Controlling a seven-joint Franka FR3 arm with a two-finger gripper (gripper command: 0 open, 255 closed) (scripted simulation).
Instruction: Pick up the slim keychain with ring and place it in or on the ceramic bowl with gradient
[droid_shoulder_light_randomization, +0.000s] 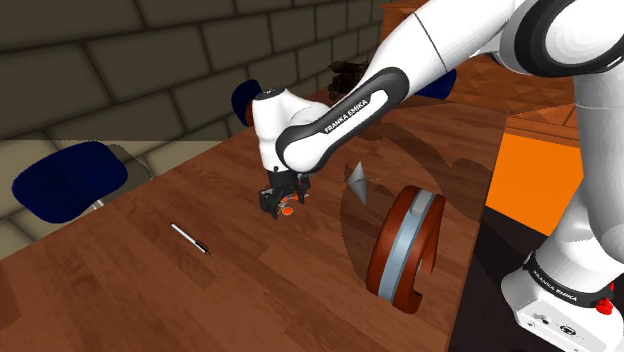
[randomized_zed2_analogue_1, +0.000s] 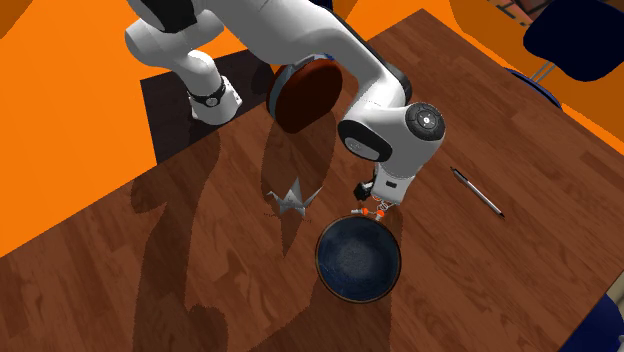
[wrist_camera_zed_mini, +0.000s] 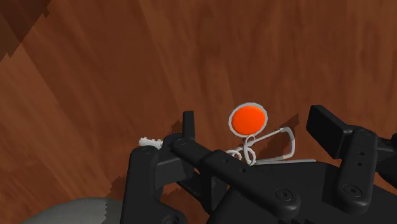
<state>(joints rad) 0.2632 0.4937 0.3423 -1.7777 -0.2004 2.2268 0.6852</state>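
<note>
The keychain (wrist_camera_zed_mini: 248, 119) has an orange disc, a thin wire ring and a clip. It lies on the brown wooden table (droid_shoulder_light_randomization: 200, 300). My black gripper (wrist_camera_zed_mini: 257, 125) is open and low over it, one finger (wrist_camera_zed_mini: 188, 127) on each side of the disc and neither touching it. In the shoulder view the gripper (droid_shoulder_light_randomization: 284, 203) points down at the orange keychain (droid_shoulder_light_randomization: 286, 211). In the second exterior view the keychain (randomized_zed2_analogue_1: 373, 212) lies just beside the rim of the dark blue bowl (randomized_zed2_analogue_1: 358, 262), under the gripper (randomized_zed2_analogue_1: 376, 203). The bowl stands upright with nothing in it.
A slim pen (droid_shoulder_light_randomization: 188, 238) (randomized_zed2_analogue_1: 476, 192) lies on the far side of the gripper from the bowl. A grey folded paper figure (droid_shoulder_light_randomization: 356, 182) (randomized_zed2_analogue_1: 293, 198) and a brown round dish with a blue band (droid_shoulder_light_randomization: 405, 245) (randomized_zed2_analogue_1: 305, 95), standing on edge, sit nearer the stand. Blue chairs (droid_shoulder_light_randomization: 70, 180) flank the table.
</note>
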